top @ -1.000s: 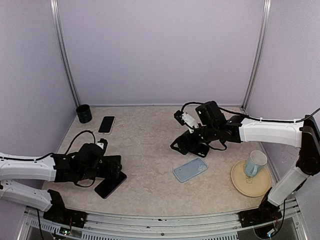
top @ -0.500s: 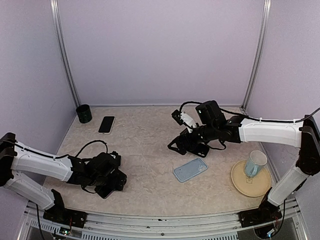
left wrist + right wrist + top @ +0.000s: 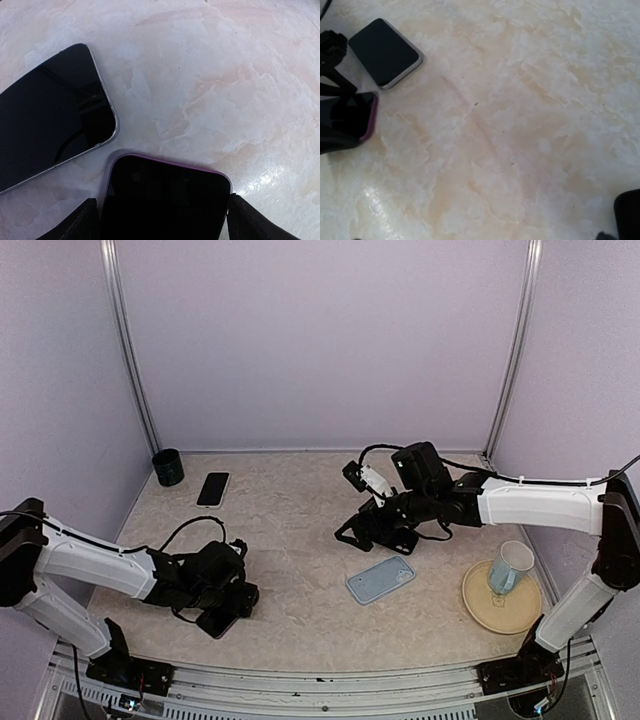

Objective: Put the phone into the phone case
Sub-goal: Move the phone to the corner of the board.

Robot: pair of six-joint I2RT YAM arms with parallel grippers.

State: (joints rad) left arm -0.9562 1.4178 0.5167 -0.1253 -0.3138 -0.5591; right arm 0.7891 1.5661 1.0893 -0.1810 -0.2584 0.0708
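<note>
Phone (image 3: pixel 165 192) was found on the surface (image 3: pixel 300 540) well left of the phone case (image 3: pixel 380 580), its long axis along the left pincer (image 3: pixel 162 215), whose fingers (image 3: pixel 75 225) were set apart astride its width; a clamp could not be told.

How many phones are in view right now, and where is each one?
3. A black phone lies back left beside the dark cup; a silver-edged phone lies near left; a purple-edged phone sits beside it, between the left fingers.
</note>
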